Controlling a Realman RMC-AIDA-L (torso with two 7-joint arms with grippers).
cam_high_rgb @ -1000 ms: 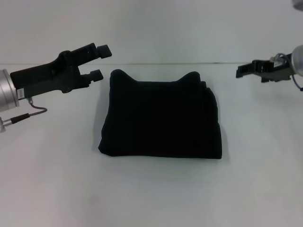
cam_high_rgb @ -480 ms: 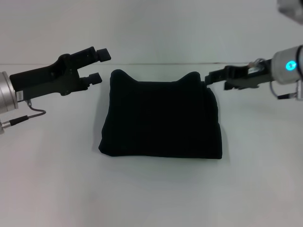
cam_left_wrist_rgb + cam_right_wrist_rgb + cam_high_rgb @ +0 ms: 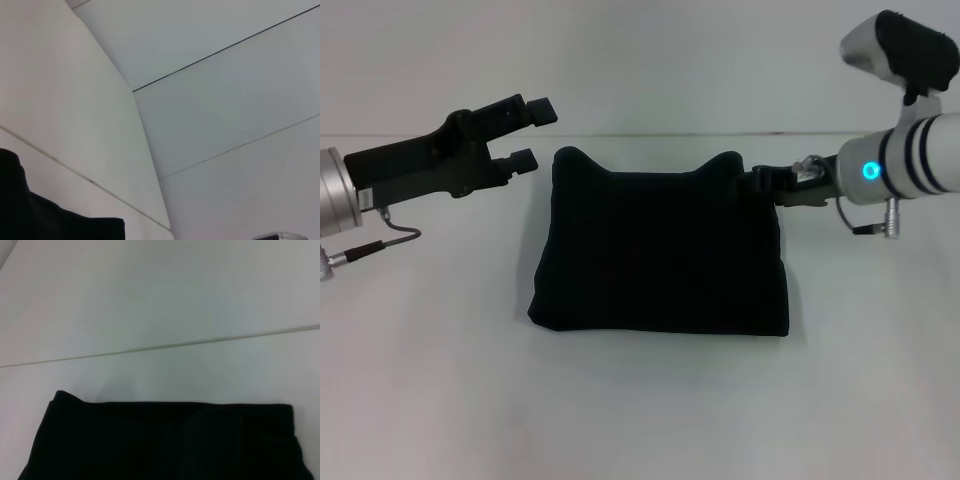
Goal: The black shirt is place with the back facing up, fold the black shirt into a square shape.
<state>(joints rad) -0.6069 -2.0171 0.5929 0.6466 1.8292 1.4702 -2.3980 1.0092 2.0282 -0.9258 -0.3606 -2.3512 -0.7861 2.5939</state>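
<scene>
Left jaws: I see the left gripper [image 3: 528, 133] with its two fingers apart and nothing between them; one fingertip [image 3: 541, 108] sits higher than the other.
Left gripper position: it hangs just beside the shirt's far left corner, not touching the cloth as far as I can judge from the head view.
Right jaws: I cannot tell how they stand; the tip of the right gripper [image 3: 757, 180] meets the cloth and blends into the black.
Right gripper position: I see it at the shirt's far right corner, right at the edge of the folded layers, with its silver forearm reaching in from the right.
Black shirt: the black shirt [image 3: 660, 250] lies folded into a roughly square bundle on the white table [image 3: 650, 410], plain side up, with two small peaks at its far corners.
Right wrist view: I see the shirt's folded edge [image 3: 170, 440] close below the camera, with bare tabletop beyond it.
Left wrist view: a dark patch in one corner; I cannot tell what it is.
</scene>
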